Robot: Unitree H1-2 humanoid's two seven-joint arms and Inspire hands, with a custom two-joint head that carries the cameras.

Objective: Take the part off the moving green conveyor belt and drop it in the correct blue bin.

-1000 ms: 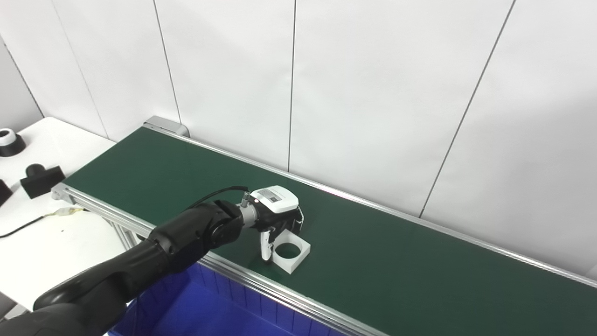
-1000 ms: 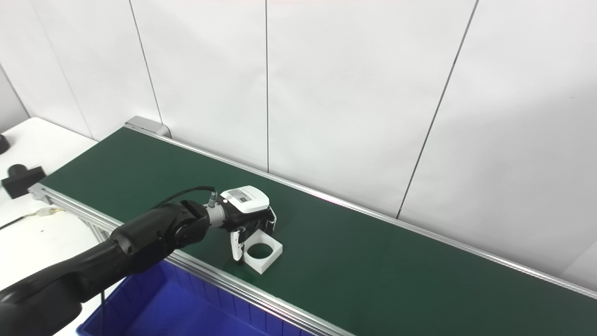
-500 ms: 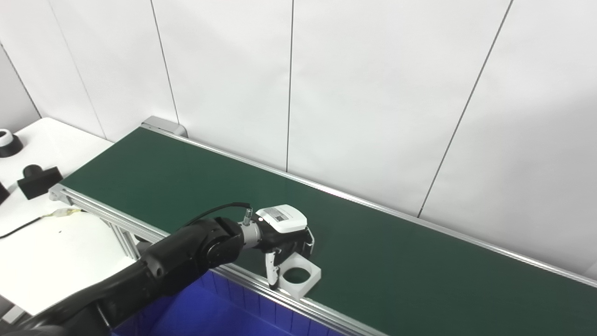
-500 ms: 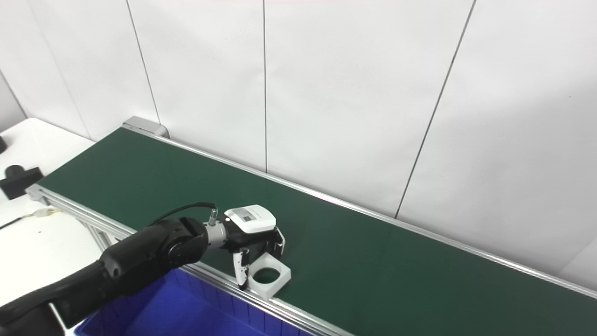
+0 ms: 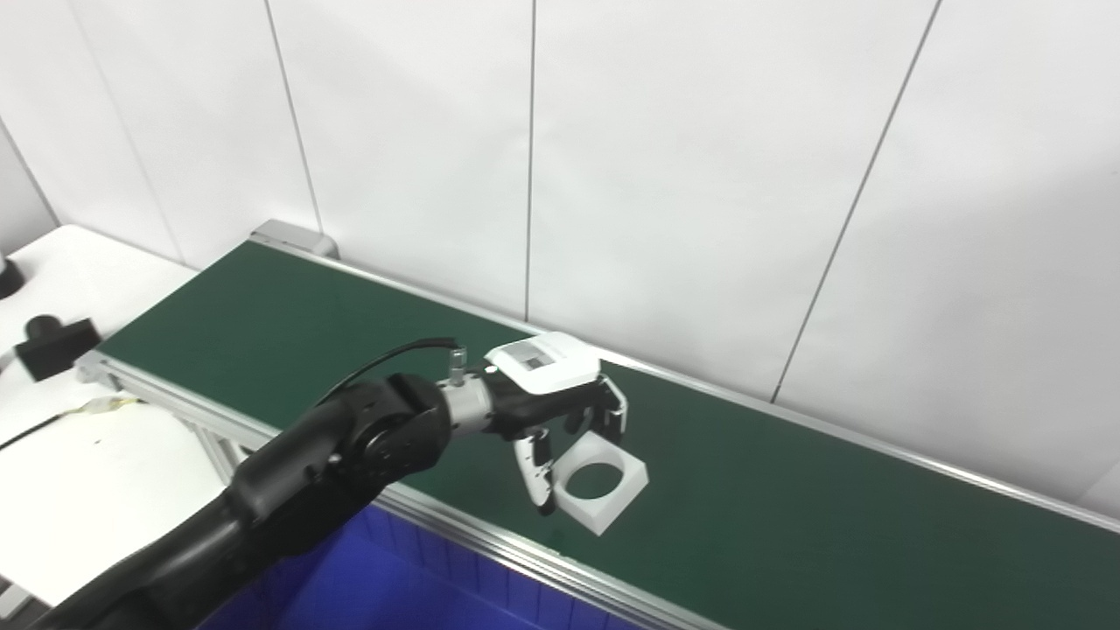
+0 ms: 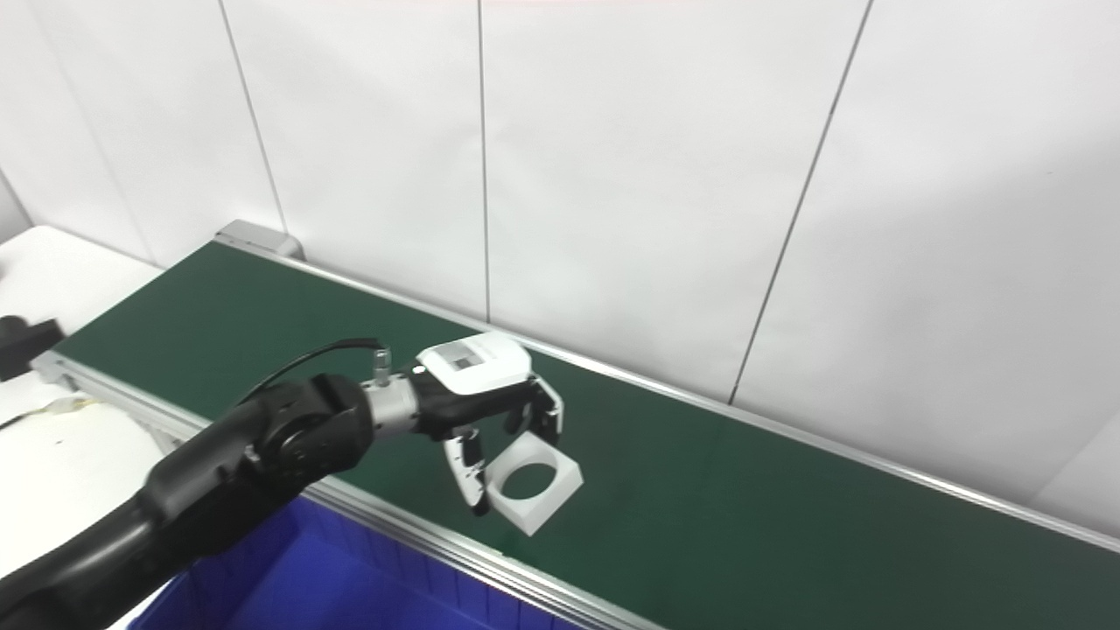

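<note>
One white part [image 5: 600, 482] clamped in left robot hand [image 5: 560, 411], one green conveyor belt [image 5: 787, 490], one blue bin [image 6: 289, 586]

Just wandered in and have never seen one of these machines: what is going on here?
A humanoid robot is sorting parts. Its left hand is closed around a white square part with a round hole, holding it just above the green conveyor belt. A blue bin sits below the belt's near edge, and the part has not been dropped into it yet. The right hand is out of sight.
</note>
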